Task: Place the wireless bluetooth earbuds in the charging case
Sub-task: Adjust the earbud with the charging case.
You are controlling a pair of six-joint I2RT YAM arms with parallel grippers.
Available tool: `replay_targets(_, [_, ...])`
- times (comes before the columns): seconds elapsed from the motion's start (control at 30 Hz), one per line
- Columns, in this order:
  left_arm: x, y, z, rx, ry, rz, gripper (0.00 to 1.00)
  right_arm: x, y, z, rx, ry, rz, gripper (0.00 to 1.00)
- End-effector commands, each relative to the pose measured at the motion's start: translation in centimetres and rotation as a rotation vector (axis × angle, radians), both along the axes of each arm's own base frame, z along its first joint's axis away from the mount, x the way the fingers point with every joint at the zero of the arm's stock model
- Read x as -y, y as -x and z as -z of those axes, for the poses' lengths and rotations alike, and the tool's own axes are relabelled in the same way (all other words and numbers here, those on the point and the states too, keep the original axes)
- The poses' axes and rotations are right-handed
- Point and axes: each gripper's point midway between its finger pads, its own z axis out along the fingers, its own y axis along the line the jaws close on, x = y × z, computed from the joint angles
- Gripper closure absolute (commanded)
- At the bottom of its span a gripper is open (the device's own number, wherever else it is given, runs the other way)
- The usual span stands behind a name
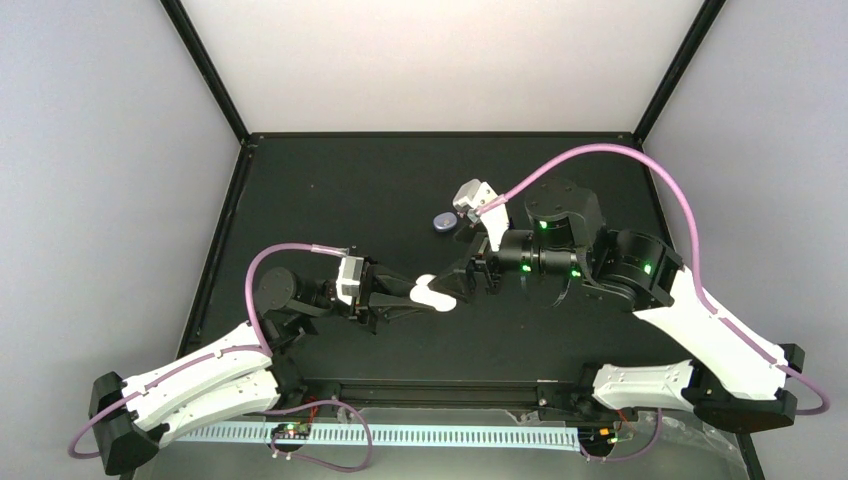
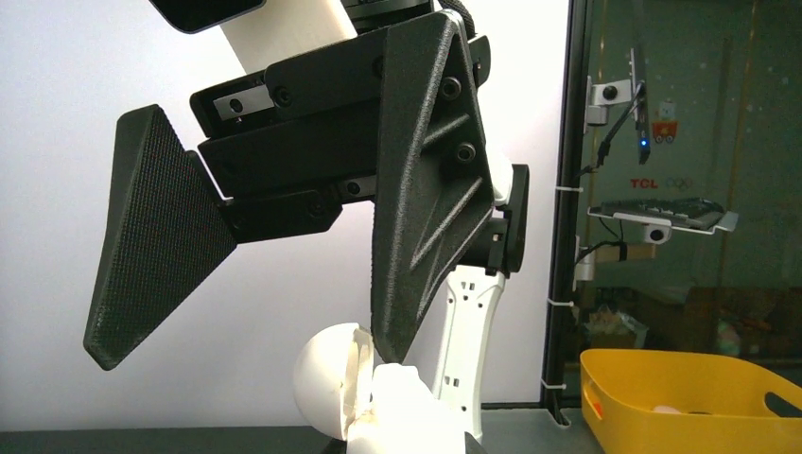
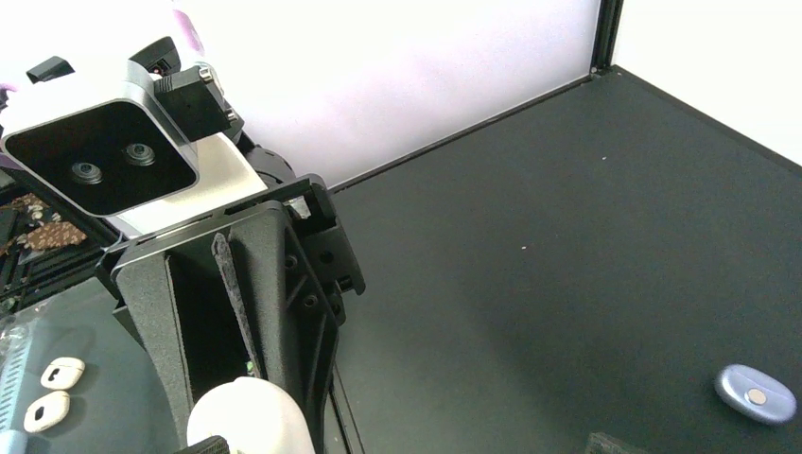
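Note:
The white charging case (image 1: 436, 293) is held above the table near its middle, with my left gripper (image 1: 414, 294) shut on it. In the left wrist view its round lid (image 2: 326, 378) stands open beside the base (image 2: 411, 416). My right gripper (image 1: 463, 282) faces it, open wide. One of its black fingers (image 2: 426, 218) touches the case where lid and base meet; the other (image 2: 156, 236) stands clear to the left. In the right wrist view the case (image 3: 248, 418) shows between the left gripper's fingers (image 3: 274, 303). Two small white oval pieces (image 3: 54, 390), possibly earbuds, lie at the lower left.
A lilac oval piece (image 1: 443, 222) with a small round dot lies on the black table (image 1: 330, 190) behind the grippers, also seen in the right wrist view (image 3: 755, 397); I cannot tell whether it is a bud. A yellow bin (image 2: 681, 397) stands outside the cell.

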Motion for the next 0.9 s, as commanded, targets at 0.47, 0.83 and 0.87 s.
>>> replay_targets(0.47, [-1.6, 0.1, -4.5, 0.063, 0.132, -0.064, 0.98, 0.2, 0.5, 3.3, -0.038, 0.102, -0.037, 0.04])
replay_targets(0.83, [-1.9, 0.1, -5.8, 0.073, 0.171, -0.07, 0.98, -0.2, 0.9, 5.1, -0.075, 0.139, -0.063, 0.05])
replay_targets(0.87, [-2.0, 0.1, -5.9, 0.076, 0.175, -0.072, 0.98, -0.2, 0.9, 5.3, -0.08, 0.146, -0.066, 0.05])
